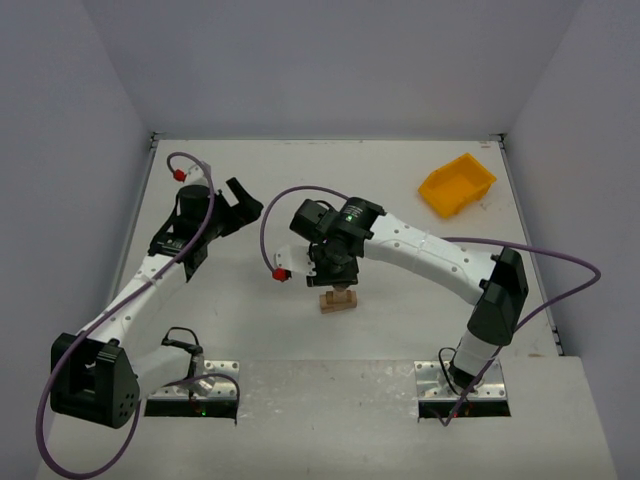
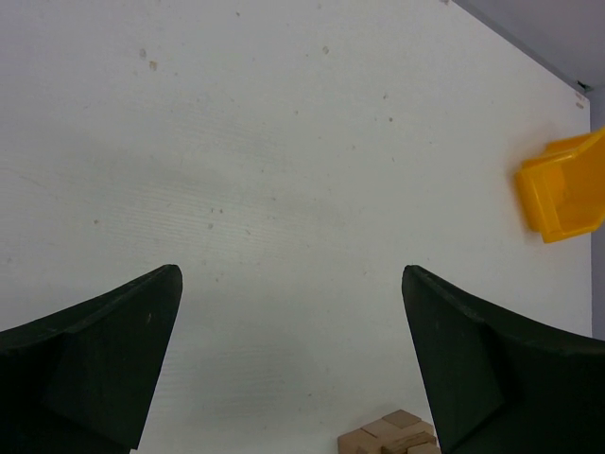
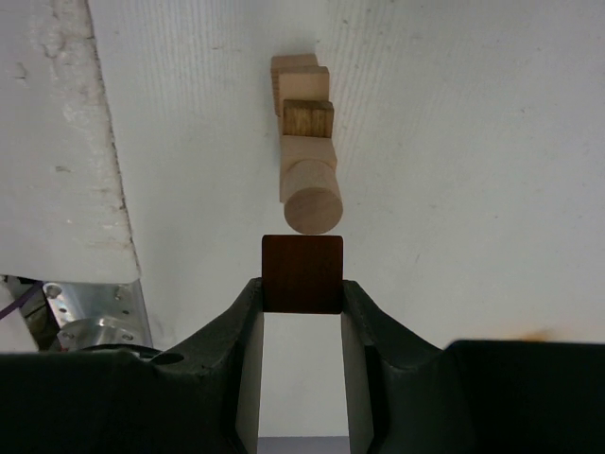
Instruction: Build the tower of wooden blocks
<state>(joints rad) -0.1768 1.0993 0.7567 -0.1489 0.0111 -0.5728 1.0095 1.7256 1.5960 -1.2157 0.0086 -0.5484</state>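
The wood block tower (image 1: 337,301) stands near the table's middle as a small stack of pale tan blocks. In the right wrist view the tower (image 3: 304,142) has a pale round block (image 3: 313,197) nearest the camera and one darker grained block (image 3: 309,118) behind it. My right gripper (image 3: 302,288) is shut on a dark reddish-brown block (image 3: 302,274), held just short of the round block, and hovers directly over the stack (image 1: 340,278). My left gripper (image 1: 243,205) is open and empty, well left of the stack. Its fingers (image 2: 142,322) frame bare table, with the tower (image 2: 392,435) at the bottom edge.
A yellow plastic bin (image 1: 457,185) sits at the back right of the table, and the bin (image 2: 562,189) shows at the right edge of the left wrist view. White walls close in the table (image 1: 400,180) on three sides. Purple cables loop from both arms.
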